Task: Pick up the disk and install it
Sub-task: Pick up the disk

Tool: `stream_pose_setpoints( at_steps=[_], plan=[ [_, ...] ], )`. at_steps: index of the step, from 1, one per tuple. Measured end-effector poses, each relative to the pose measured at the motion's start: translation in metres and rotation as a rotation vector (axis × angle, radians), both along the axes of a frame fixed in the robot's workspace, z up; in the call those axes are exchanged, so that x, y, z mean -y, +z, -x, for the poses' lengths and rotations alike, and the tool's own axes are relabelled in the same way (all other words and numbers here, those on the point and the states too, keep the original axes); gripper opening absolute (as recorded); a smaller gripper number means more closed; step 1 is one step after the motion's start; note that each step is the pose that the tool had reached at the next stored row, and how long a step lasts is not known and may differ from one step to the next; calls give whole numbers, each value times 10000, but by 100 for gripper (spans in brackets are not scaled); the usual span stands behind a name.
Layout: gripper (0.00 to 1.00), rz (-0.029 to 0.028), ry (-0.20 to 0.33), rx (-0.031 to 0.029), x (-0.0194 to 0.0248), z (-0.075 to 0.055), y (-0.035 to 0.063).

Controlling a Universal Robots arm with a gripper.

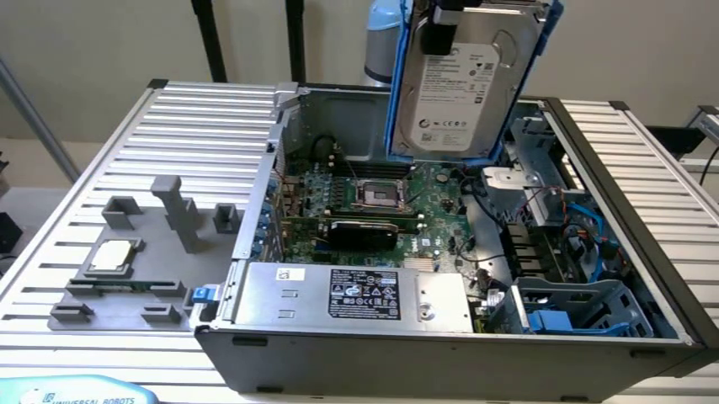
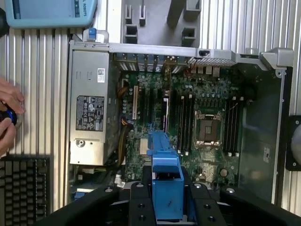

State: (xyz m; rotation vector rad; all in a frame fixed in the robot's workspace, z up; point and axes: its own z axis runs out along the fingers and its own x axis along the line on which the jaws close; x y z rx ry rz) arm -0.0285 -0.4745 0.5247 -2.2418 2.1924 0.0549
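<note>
While the tool point(image 2: 168, 207) is clamping its black fingers point(image 2: 140, 205) on the disk's flat faces, the disk point(image 1: 459, 84) is hanging straight beneath it, lifted clear above the far end of the open case point(image 1: 629, 160). Its long axis is standing nearly upright, with the labelled face turning toward the exterior camera, so the tool is sitting at the top end and the free end is pointing down into the case without touching anything.

The disk is showing as a flat silver-grey metal slab with a white printed label, framed by glossy blue plastic. Beneath it the green board point(image 1: 371, 194) is lying flat, crowded with dark slots and a square socket. A silver box point(image 1: 359, 295) with a black label is filling the case's near end, and a grey-blue plastic cage point(image 1: 578, 307) is sitting in the case's near corner on the exterior view's right, well apart from the disk.

The case is resting on a ribbed aluminium tabletop point(image 1: 202, 118). Toward the tabletop's edge on the exterior view's left, a small square chip point(image 1: 113, 255) is lying on a grey fixture. A hand point(image 2: 7, 117) is hovering beside the case.
</note>
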Motion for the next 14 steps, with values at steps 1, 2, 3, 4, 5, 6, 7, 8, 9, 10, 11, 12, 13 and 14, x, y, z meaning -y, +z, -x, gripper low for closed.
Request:
stream_pose_setpoints(
  at_steps=[1,2,3,4,5,6,7,8,9,10,11,12,13,14],
  plan=[
    [33,0,1,0,21,-34,-2],
    [33,0,1,0,42,-66,-5],
    [33,1,0,0,63,-98,-8],
    [33,0,0,0,85,-129,-12],
    [33,0,1,0,108,-158,-16],
    [33,0,1,0,133,-188,-21],
    [33,1,0,0,157,-216,-25],
    [33,0,0,0,181,-243,-30],
    [33,1,1,0,206,-271,-34],
    [33,0,1,0,230,-297,-39],
    [33,0,0,0,255,-323,-44],
    [33,0,0,0,280,-349,-49],
    [33,0,0,0,306,-375,-54],
    [33,0,1,0,331,-400,-59]
  ],
)
